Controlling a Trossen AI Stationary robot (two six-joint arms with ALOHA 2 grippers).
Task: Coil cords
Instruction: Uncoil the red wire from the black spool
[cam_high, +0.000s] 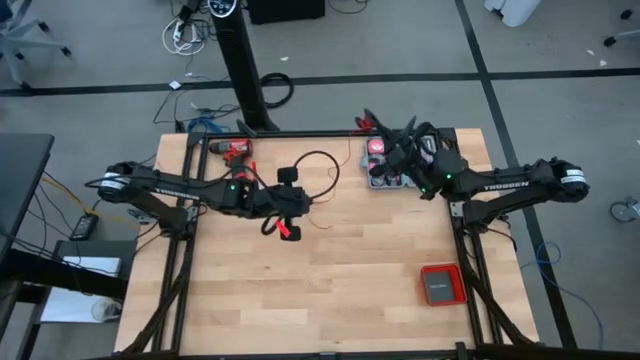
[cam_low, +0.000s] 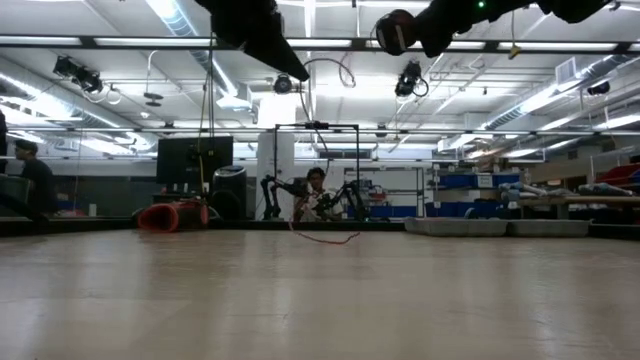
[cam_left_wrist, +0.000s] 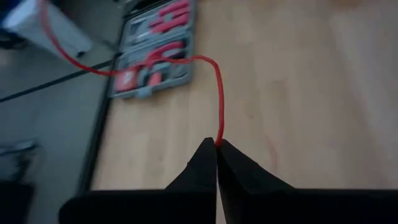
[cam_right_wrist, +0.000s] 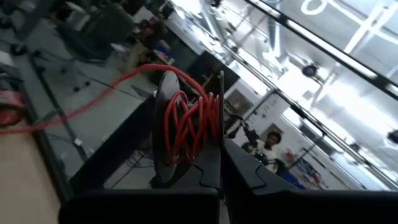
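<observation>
A thin red cord (cam_left_wrist: 219, 93) runs through the air from my left gripper (cam_left_wrist: 216, 144), which is shut on it above the table's middle (cam_high: 300, 208), toward my right gripper (cam_right_wrist: 214, 140). The right gripper (cam_high: 397, 152) is raised over the far right of the table and tilts upward. It carries a small bundle of red turns (cam_right_wrist: 189, 124) wound around a dark piece at its fingertips. In the high view the cord shows as a thin wavy line. A loose stretch of cord (cam_low: 325, 238) lies on the tabletop. My left gripper pinches a single strand of the cord (cam_left_wrist: 218, 140) between its two fingertips, slanting down from the table's left side. From the pinch the strand rises clear of the table and curves away slack. My right gripper has the wound red turns (cam_right_wrist: 199, 121) at its fingertips, lifted clear of the table. One strand (cam_right_wrist: 93, 93) leads away from the bundle. The turns themselves hide what the fingers close on.
An open grey tool case (cam_high: 385, 168) with red tools sits at the far right, under the right gripper. A red-and-black drill (cam_high: 236, 150) lies at the far left. A flat red box (cam_high: 440, 285) sits near the right front. People show in the room behind.
</observation>
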